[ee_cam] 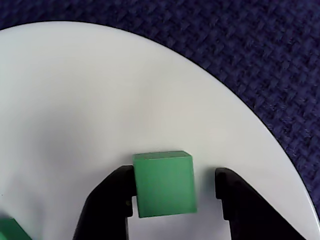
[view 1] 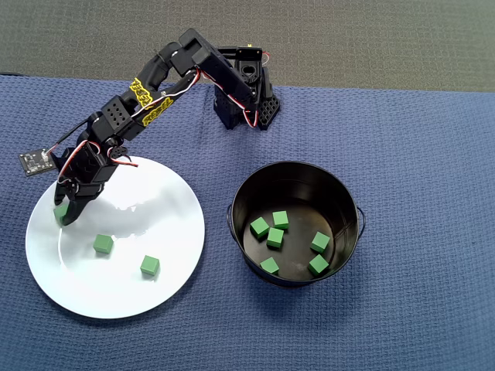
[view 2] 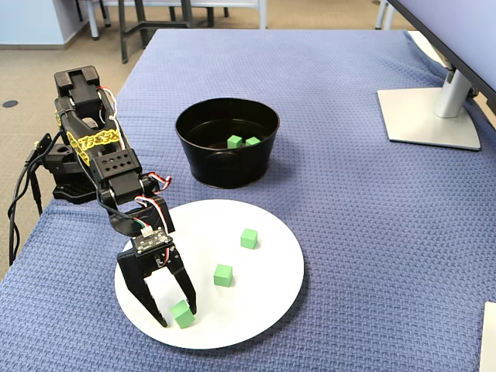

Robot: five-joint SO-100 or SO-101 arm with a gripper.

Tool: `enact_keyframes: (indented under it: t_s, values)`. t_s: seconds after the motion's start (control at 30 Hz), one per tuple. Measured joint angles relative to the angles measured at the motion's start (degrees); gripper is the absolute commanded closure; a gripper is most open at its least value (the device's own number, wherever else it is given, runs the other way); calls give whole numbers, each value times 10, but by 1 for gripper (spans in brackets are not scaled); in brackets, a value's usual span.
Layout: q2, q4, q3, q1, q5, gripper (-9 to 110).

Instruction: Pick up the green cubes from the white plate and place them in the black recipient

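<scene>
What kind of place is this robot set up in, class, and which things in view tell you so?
Probably an office or lab. The table is covered with blue cloth, a monitor stand sits on it, and chair or desk legs stand on the carpeted floor behind.

In the overhead view, the white plate (view 1: pixel 166 270) lies left of the black recipient (view 1: pixel 340 193), apart from it, both on the cloth (view 1: pixel 418 139). Three cubes sit on the plate: one (view 1: pixel 60 213) between the gripper's (view 1: pixel 63 213) fingers at the left rim, one (view 1: pixel 103 244) near the middle, another (view 1: pixel 150 266) to its right. Six cubes (view 1: pixel 275 238), it seems, lie in the recipient.
</scene>
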Motion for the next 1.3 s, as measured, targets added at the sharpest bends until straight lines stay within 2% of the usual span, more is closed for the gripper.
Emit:
enact_keyframes:
  t_s: [0.47,0.87,1.03,1.3]
  values:
    - [29,-11,34,-1,44,101]
    - [414,-18,362,-27,113,101]
    - [560,42,442,-75,161,101]
    - [728,265,439,-174,287,101]
